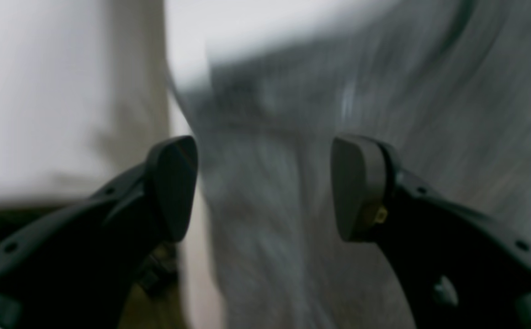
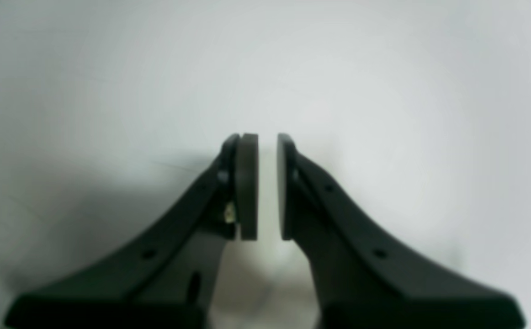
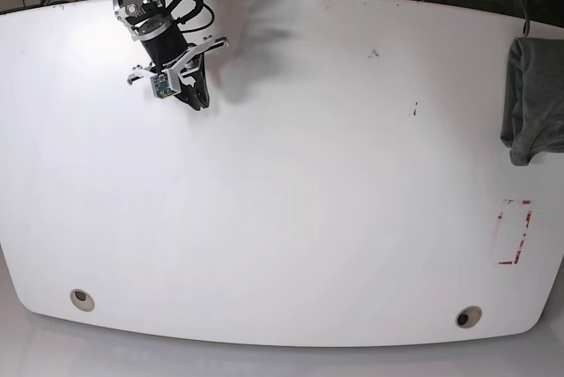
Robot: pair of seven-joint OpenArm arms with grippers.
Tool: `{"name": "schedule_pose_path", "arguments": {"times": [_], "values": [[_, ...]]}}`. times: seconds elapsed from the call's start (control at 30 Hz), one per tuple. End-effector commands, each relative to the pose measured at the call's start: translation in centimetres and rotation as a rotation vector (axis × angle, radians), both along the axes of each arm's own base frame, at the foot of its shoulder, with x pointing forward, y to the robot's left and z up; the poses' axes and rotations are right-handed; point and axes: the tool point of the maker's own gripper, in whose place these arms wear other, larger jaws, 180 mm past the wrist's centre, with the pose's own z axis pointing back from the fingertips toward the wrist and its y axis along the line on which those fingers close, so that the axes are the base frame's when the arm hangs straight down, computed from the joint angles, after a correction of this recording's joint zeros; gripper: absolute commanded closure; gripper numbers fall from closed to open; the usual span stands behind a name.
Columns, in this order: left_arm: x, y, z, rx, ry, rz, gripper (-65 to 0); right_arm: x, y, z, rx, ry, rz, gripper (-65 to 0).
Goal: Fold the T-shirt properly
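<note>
Left fingers (image 1: pixel 172 187) stand wide apart, empty, over the T-shirt (image 1: pixel 384 114). Right fingers (image 2: pixel 247 187) are nearly closed on nothing above the counter (image 3: pixel 308 174). The T-shirt lies bunched at the counter's edge: soft, light, limp knit. Pinch hem or shoulder seams.

My fingers (image 2: pixel 246 187) are matte black with flat grey pads, small screw holes along each curved arm.
</note>
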Motion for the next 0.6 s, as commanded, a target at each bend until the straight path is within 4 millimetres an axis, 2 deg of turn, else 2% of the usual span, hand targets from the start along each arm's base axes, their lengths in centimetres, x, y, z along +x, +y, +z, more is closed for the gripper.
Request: {"name": "schedule_pose_path", "arguments": {"times": [0.0,0.07,0.13,0.23,0.27,0.43,0.57], "values": [[2.2,-0.3,4.7,0.082,-0.070,-0.049,-41.5,0.6,0.0,1.4,0.011,-0.055,0.002,-6.5],[3.1,-1.6,6.0,0.112,-0.084,-0.088,-41.5,0.7,0.0,1.5,0.011,-0.058,0.002,-6.5],[3.6,-3.4,6.5,0.124,-0.099,-0.122,-41.5,0.8,0.0,1.6,0.011,-0.059,0.002,-6.5],[4.6,-6.9,7.6,0.146,-0.147,-0.185,-41.5,0.8,0.0,1.6,0.012,-0.061,0.001,-6.5],[4.9,-8.6,8.0,0.163,-0.172,-0.216,-41.5,1.2,-0.1,1.7,0.009,-0.068,0.001,-6.5],[5.2,-13.6,8.3,0.191,-0.287,-0.182,-41.8,1.9,-0.7,1.4,-0.040,-0.073,0.007,-6.5],[6.1,-19.1,7.7,0.150,-0.377,-0.182,-41.8,2.6,-1.3,2.0,-0.039,-0.143,-0.009,-6.5]]}}
